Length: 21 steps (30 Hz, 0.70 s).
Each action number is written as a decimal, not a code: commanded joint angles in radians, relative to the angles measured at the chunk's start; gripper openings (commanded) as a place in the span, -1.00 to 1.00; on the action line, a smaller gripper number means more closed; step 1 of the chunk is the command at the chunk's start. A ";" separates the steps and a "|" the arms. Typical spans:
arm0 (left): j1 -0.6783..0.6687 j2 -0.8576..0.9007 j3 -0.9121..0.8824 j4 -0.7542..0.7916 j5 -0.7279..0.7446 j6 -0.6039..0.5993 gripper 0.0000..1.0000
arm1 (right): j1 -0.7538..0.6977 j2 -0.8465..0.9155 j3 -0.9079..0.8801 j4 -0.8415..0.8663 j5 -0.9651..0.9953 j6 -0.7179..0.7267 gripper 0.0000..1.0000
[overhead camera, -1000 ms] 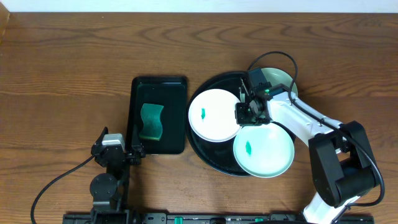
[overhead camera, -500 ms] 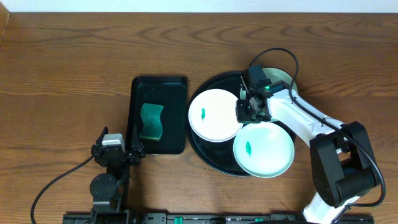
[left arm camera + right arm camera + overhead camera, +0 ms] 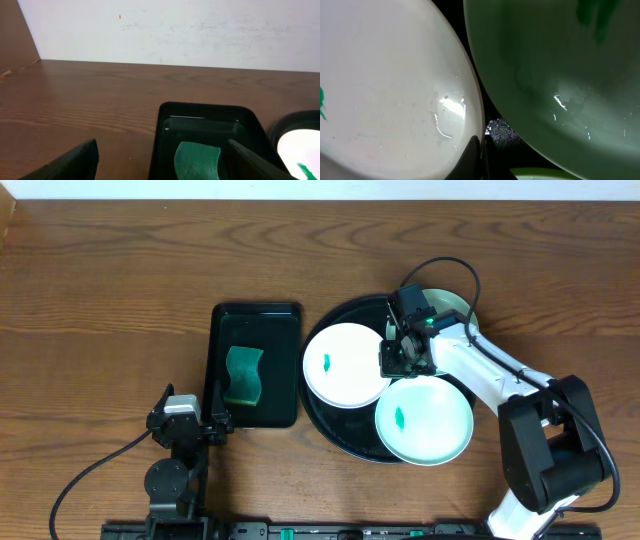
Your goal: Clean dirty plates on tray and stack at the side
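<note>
Three plates lie on the round black tray (image 3: 322, 423). The white plate (image 3: 345, 365) carries a green smear, as does the mint plate (image 3: 423, 422) at the front right. A second mint plate (image 3: 447, 304) at the back is mostly hidden by the right arm. My right gripper (image 3: 392, 358) is shut on the white plate's right rim. The right wrist view shows its thin fingertips (image 3: 481, 150) pinching the white plate (image 3: 385, 85) at the edge, with the mint plate (image 3: 560, 65) beside them. My left gripper (image 3: 190, 408) rests open by the table's front edge, holding nothing.
A rectangular black tray (image 3: 256, 315) with a green sponge (image 3: 243, 375) stands left of the round tray. In the left wrist view the sponge (image 3: 196, 160) lies just ahead, between the open fingers. A white wall runs along the table's far edge.
The right gripper's jaws have closed onto the white plate's rim, after shifting slightly toward the back. The left arm has not moved.
</note>
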 commanded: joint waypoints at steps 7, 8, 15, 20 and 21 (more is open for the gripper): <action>-0.004 -0.007 -0.016 -0.043 -0.010 0.014 0.60 | 0.006 -0.013 0.018 -0.001 0.010 -0.022 -0.97; -0.004 -0.007 -0.016 -0.043 -0.010 0.014 0.60 | 0.006 -0.013 0.018 -0.001 0.010 -0.029 -0.98; -0.004 -0.007 -0.016 -0.043 -0.010 0.014 0.60 | 0.003 -0.013 0.018 -0.001 0.010 -0.028 -0.98; -0.004 -0.007 -0.016 -0.043 -0.010 0.014 0.60 | 0.000 -0.013 0.018 -0.001 0.010 -0.024 -0.98; -0.004 -0.007 -0.016 -0.043 -0.010 0.014 0.60 | -0.002 -0.013 0.018 -0.001 0.010 -0.024 -0.97</action>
